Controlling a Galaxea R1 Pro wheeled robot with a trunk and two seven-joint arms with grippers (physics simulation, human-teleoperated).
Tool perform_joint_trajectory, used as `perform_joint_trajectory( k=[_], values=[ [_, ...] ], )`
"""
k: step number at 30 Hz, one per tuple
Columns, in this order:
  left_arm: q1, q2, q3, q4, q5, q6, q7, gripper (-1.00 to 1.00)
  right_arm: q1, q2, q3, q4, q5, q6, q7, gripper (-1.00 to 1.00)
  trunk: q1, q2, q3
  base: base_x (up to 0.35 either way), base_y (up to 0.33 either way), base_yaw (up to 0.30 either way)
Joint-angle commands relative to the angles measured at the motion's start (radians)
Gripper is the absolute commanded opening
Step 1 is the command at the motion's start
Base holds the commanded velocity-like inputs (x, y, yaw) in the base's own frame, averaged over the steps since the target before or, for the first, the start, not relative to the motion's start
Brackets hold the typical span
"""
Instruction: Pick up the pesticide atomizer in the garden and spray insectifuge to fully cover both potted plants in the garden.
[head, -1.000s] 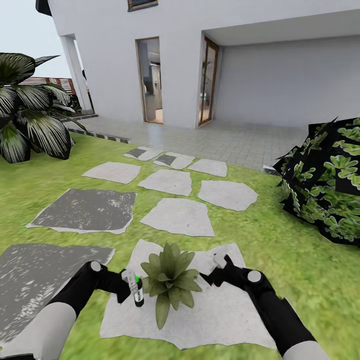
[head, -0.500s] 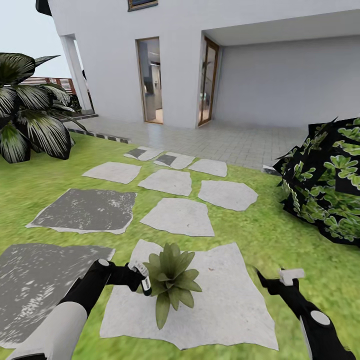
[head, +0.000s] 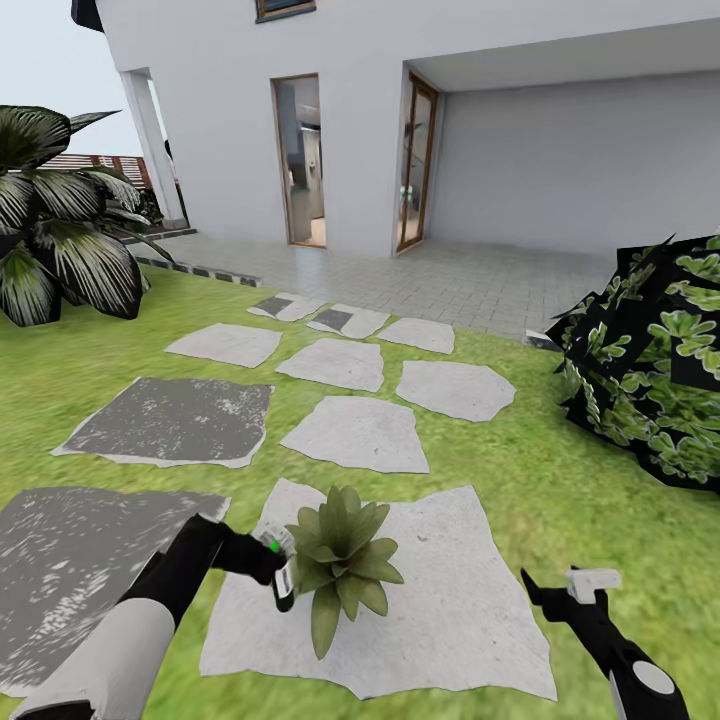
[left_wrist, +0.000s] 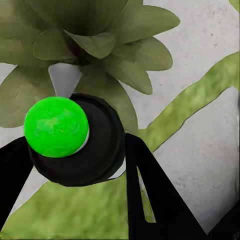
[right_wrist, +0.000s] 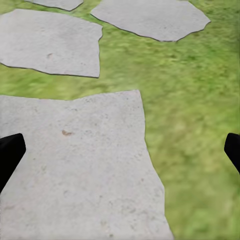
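In the head view my left gripper is shut on the pesticide atomizer, a slim dark bottle with a green spot on its head. It is held tilted against the left side of a potted plant, which stands on a pale stone slab. The left wrist view looks down on the atomizer, with its green ball between my black fingers and the potted plant's leaves just beyond. My right gripper hangs open over the slab's right edge. Its fingertips are spread wide above the stone.
Grey and white stepping stones run across the lawn toward the house patio. A big palm stands far left and a large broad-leaved bush at the right. A dark slab lies under my left arm.
My right arm has swung away from the plant's right side, out to the right and lower. The left gripper kept hold of the atomizer and shifted it slightly beside the plant.
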Motion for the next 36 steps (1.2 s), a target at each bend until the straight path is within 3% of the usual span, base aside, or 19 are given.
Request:
perform_joint_trajectory(
  k=[1,9,10,11,12,31,36],
  values=[
    [-0.002,-0.001,0.004,-0.001,-0.005,0.026,-0.007,-1.0,-0.001,0.001,-0.005,0.002,0.01,-0.007,0.005,1.0,0.0,0.0,-0.001,0.0,0.0,0.0],
    [-0.058,-0.012,-0.006,-0.001,-0.014,0.245,-0.005,-1.0,-0.001,0.002,-0.001,0.032,0.011,-0.008,0.003,1.0,0.0,0.0,-0.001,0.0,0.0,0.0],
    [-0.078,-0.014,-0.009,-0.001,-0.014,0.329,-0.006,-1.0,-0.001,0.002,0.001,0.034,0.013,-0.008,0.003,1.0,0.0,0.0,-0.001,0.0,0.0,0.0],
    [-0.083,-0.014,-0.015,0.0,-0.015,0.359,-0.006,-1.0,-0.001,0.002,0.001,0.034,0.014,-0.008,0.003,1.0,0.0,0.0,-0.001,0.0,0.0,0.0],
    [-0.083,-0.001,-0.156,0.017,-0.012,0.47,-0.007,-1.0,-0.001,0.002,0.002,0.028,0.015,-0.006,0.005,1.0,0.0,0.0,-0.001,0.0,0.0,0.0],
    [-0.065,0.005,-0.168,0.045,-0.014,0.473,-0.005,-1.0,-0.001,0.002,0.0,0.035,0.012,-0.008,0.003,1.0,0.0,0.0,-0.001,0.023,-0.01,-0.008],
    [-0.056,0.002,-0.168,0.045,-0.04,0.473,-0.005,-1.0,-0.001,0.002,0.0,0.034,0.012,-0.006,0.003,1.0,0.0,0.0,-0.001,0.152,-0.204,-0.244]
  ],
)
